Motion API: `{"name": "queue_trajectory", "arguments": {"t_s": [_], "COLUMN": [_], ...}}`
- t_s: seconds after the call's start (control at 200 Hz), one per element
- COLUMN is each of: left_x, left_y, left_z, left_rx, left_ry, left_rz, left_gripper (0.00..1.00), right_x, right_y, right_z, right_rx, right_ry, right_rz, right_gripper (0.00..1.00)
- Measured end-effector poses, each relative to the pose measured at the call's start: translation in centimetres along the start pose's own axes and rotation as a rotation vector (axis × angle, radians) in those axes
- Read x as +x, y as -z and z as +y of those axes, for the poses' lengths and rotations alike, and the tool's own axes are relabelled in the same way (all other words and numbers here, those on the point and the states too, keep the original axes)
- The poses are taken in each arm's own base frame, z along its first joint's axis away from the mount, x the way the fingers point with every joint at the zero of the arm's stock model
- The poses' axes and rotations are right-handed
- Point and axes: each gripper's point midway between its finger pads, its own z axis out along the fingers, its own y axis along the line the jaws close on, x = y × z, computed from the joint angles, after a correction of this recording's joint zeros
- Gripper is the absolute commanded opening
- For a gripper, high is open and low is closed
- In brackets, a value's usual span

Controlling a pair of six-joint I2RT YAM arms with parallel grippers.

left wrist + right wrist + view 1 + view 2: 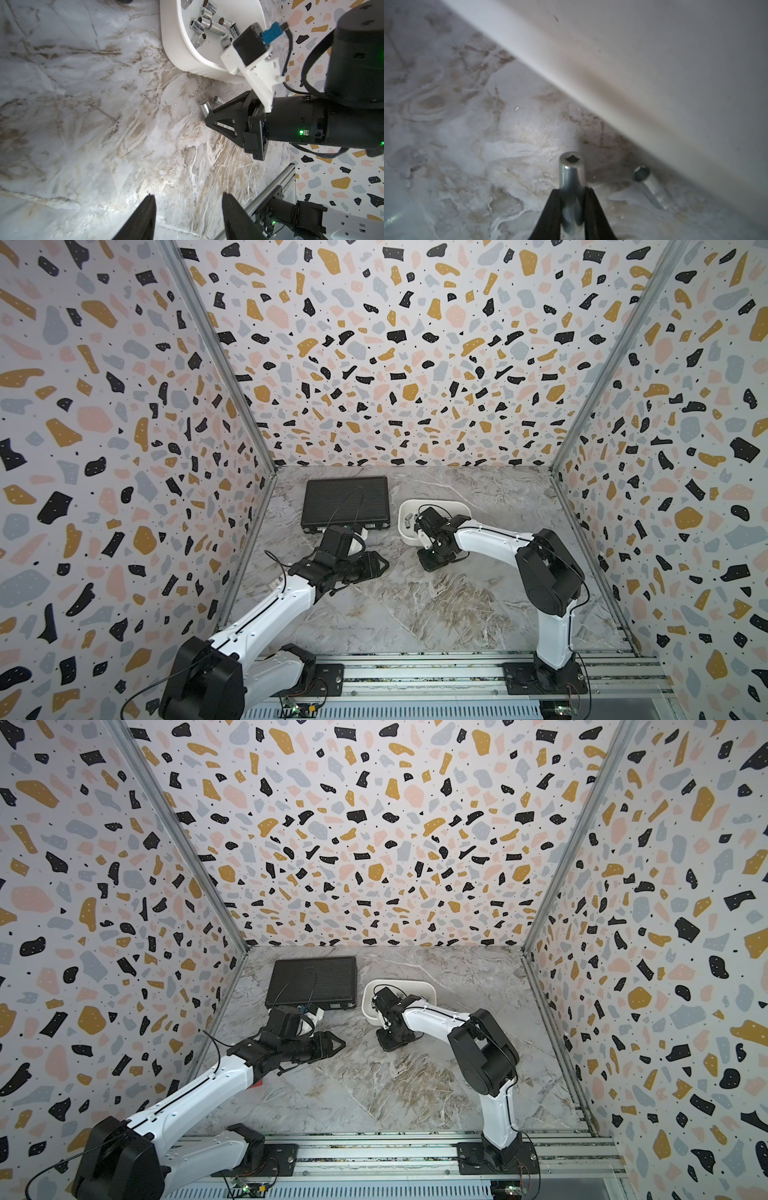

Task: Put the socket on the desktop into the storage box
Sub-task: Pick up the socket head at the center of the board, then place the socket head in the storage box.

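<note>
The socket [571, 172] is clamped in the right gripper [572, 193], just beside the storage box [654, 62], outside its wall and low over the desktop [104, 104]. It's pinched across the barrel, probably so it can be carried over the rim. Its long axis is lined up with the fingers, square opening facing the wrist camera. A second socket [648, 182] is seen nearer that wall. The left gripper [187, 207] is parked open, empty, well clear of the box.
</note>
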Motion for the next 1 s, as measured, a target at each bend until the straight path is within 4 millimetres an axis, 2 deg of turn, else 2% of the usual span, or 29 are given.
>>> {"name": "queue_trajectory", "arguments": {"t_s": [0.225,0.43,0.726,0.851,1.001], "left_x": [-0.2,-0.7,-3.6,-4.4,-5.2], "left_y": [0.0,-0.5,-0.4,-0.6,-0.8], "left_z": [-0.2,-0.5,-2.9,-3.4,-3.8], "left_rx": [0.009,0.019,0.061,0.069,0.075], "left_ry": [0.013,0.021,0.008,0.004,-0.001], "left_rz": [-0.006,-0.002,-0.038,-0.049,-0.058], "left_gripper": [0.55,0.56,0.56,0.56,0.56], "right_x": [-1.1,-1.9,-5.4,-6.7,-8.3], "right_y": [3.8,5.6,9.0,9.5,8.7], "right_z": [0.8,0.9,0.1,-0.9,-2.5], "right_rx": [-0.025,-0.019,-0.014,-0.005,0.011], "right_ry": [0.005,0.003,-0.027,-0.050,-0.092], "right_rz": [-0.089,-0.114,-0.198,-0.218,-0.215], "right_gripper": [0.14,0.14,0.14,0.14,0.14]}}
